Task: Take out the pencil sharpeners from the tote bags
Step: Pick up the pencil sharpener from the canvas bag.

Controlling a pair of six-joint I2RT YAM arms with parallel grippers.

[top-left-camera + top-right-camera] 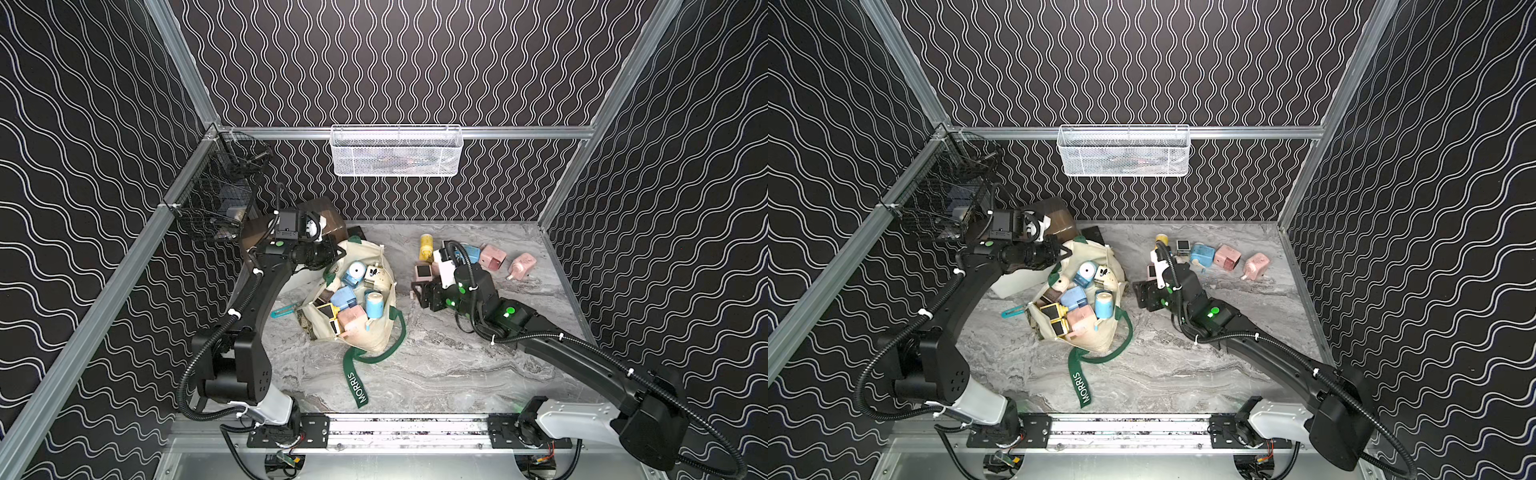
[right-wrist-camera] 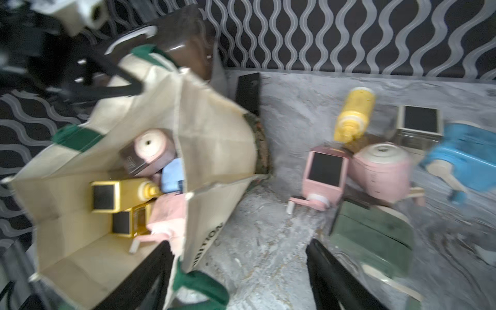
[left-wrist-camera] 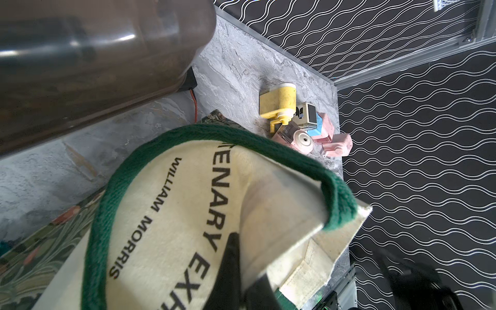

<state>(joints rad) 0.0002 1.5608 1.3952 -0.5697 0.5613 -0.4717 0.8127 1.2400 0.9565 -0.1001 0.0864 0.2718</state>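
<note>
The cream tote bag [image 1: 374, 340] lies open mid-table, holding several pencil sharpeners: blue [image 1: 353, 274], pink [image 1: 352, 318], yellow with dark faces [image 2: 104, 196]. My left gripper [image 1: 338, 253] is shut on the bag's green-edged far rim [image 3: 338, 204], holding the mouth up. On the table to the right lie more sharpeners: yellow [image 1: 426, 245], blue [image 1: 469, 251], several pink [image 1: 492, 257], and a green one [image 2: 370, 236] beside one finger. My right gripper [image 2: 241, 255] is open over bare table between the bag and this group, with nothing between its fingers.
A white box with a brown lid [image 1: 320, 216] stands behind the bag. A teal strip tool [image 1: 284, 309] lies left of it. The loose "MORRIS" strap [image 1: 357, 382] trails toward the front. A black wire basket [image 1: 220, 195] and a white mesh basket [image 1: 395, 151] hang on the walls.
</note>
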